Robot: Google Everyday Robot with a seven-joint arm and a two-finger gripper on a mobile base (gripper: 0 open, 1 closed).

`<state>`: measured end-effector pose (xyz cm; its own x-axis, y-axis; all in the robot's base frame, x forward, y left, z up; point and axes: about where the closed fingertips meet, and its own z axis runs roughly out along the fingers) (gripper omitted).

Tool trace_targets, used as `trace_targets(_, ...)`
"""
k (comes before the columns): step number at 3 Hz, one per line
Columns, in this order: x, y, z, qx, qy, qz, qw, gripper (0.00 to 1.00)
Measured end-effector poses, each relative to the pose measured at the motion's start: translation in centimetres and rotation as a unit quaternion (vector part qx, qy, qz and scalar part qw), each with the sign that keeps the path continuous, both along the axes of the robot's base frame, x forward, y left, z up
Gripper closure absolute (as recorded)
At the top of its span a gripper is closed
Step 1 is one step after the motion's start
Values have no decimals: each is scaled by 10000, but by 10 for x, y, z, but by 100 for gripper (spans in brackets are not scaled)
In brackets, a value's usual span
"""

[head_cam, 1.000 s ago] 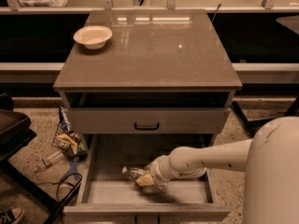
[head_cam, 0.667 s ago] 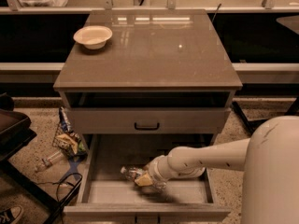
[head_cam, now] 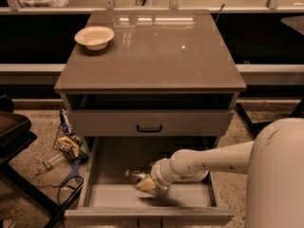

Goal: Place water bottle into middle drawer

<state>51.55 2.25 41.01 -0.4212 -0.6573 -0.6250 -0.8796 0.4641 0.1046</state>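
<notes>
Middle drawer (head_cam: 142,216) stands open at lower centre. The gripper (head_cam: 151,184) is inside it, low over the tray floor, fingers open at the water bottle (head_cam: 134,175). The bottle lies about level, its long axis left-right and its free end jutting to frame left of the fingers; it rests on the drawer floor, and its label print is unreadable. Farther back, the upper drawer (head_cam: 149,122) is closed, and a bowl (head_cam: 94,36) sits on the worktop (head_cam: 156,51), upper left.

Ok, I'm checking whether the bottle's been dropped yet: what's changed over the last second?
The fingers have opened. The hand by the bottle sits low inside the middle drawer, perhaps a touch further left; the bottle has been let go. The bowl, upper drawer and floor clutter are as before.
</notes>
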Motion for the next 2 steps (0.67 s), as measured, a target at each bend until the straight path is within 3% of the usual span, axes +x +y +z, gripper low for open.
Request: trace_targets(2,0,1,0,2,5,7,10000,0)
